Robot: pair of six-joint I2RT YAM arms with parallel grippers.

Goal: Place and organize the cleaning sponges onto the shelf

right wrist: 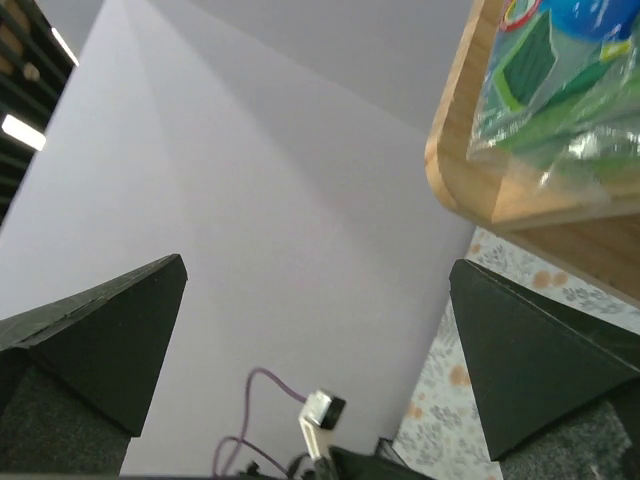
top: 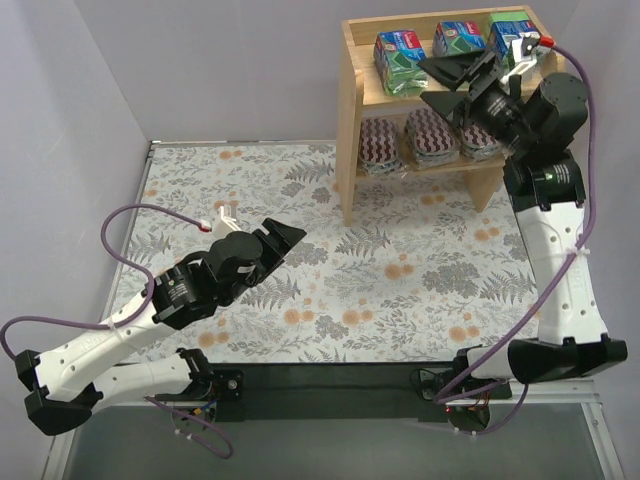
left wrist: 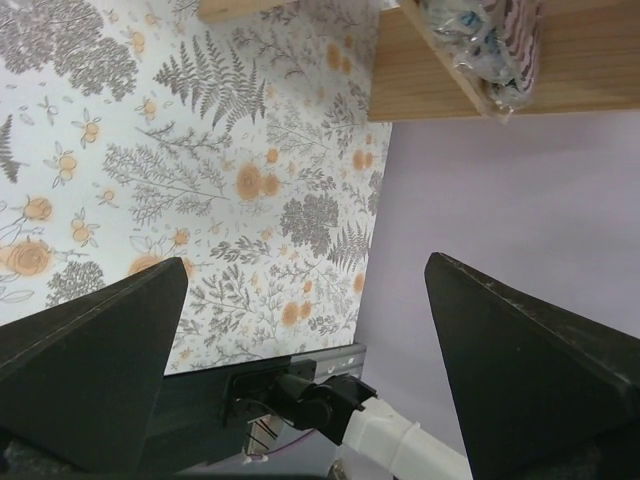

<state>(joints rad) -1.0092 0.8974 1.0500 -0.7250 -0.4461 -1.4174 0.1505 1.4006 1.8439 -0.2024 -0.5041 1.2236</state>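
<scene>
I hold right pincer (top: 432, 82) and left pincer (top: 291, 248) released, empty, right nearest the shelf (top: 350, 110), since green packs (top: 400, 60) line its top tier and striped pads (top: 432, 138) its lower, sorted by kind.

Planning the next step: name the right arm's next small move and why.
Probably back the right pincer away from the shelf: it hangs open and empty, with three green packs on the top tier and three striped pads on the lower one.

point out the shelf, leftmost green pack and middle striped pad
shelf (top: 350, 130), top external view, on its left side panel
leftmost green pack (top: 400, 62), top external view, on its label face
middle striped pad (top: 432, 135), top external view, on its striped top
</scene>
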